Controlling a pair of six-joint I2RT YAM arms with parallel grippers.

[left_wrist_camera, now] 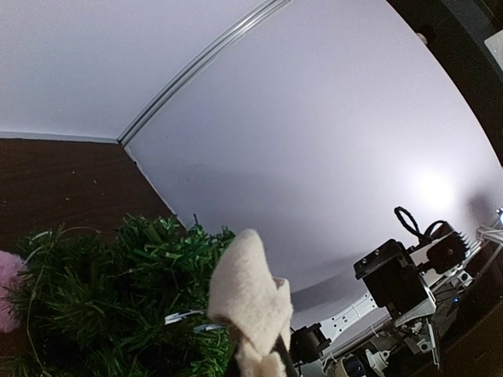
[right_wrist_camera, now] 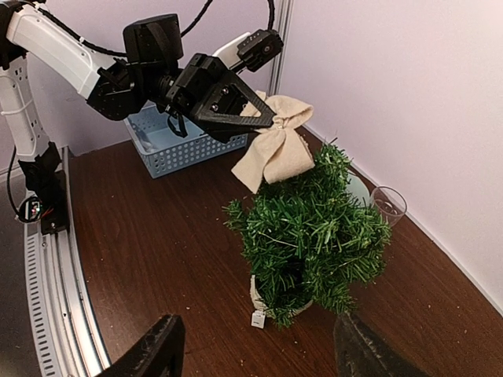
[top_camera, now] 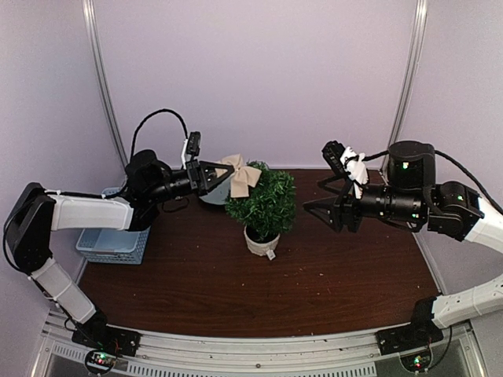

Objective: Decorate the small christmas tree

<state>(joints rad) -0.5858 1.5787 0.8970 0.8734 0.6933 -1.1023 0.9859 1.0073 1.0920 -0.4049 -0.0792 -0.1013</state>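
The small christmas tree (top_camera: pixel 266 203) stands in its off-white pot (top_camera: pixel 259 242) at the middle of the dark wooden table. A beige fabric bow (top_camera: pixel 242 177) hangs just over the tree's top left side, and my left gripper (top_camera: pixel 222 177) is shut on its knot. In the left wrist view the bow (left_wrist_camera: pixel 248 302) rises from the gripper (left_wrist_camera: pixel 263 365) with the tree (left_wrist_camera: pixel 118 310) close behind. My right gripper (top_camera: pixel 316 201) hovers open to the right of the tree. In its wrist view the fingers (right_wrist_camera: pixel 153 349) frame the tree (right_wrist_camera: pixel 314 228), the pot (right_wrist_camera: pixel 263 302) and the bow (right_wrist_camera: pixel 275 145).
A blue plastic basket (top_camera: pixel 114 243) sits at the table's left edge, under the left arm. A clear glass cup (right_wrist_camera: pixel 387 204) and a pale round dish (right_wrist_camera: pixel 357 188) stand behind the tree near the back wall. Something pink and fuzzy (left_wrist_camera: pixel 6 290) shows beside the tree.
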